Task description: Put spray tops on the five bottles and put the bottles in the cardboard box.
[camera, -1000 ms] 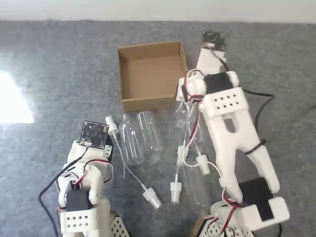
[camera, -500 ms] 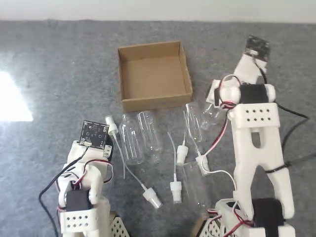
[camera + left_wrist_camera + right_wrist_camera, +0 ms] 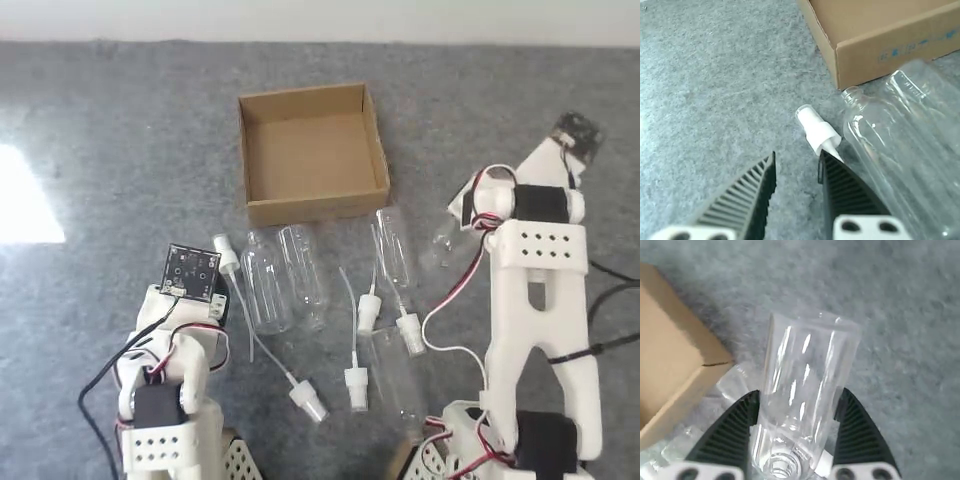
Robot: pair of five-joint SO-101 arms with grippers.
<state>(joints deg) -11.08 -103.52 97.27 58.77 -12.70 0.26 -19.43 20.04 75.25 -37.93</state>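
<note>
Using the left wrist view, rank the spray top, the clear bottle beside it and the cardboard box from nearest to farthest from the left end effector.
1. spray top, just ahead of the left end effector.
2. clear bottle, beside the spray top.
3. cardboard box, beyond both.

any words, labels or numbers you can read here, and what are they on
Nothing readable.
Blue print on the outer wall of the cardboard box, left wrist view: too blurred to read.
The clear bottle in the right gripper carries no label.
</note>
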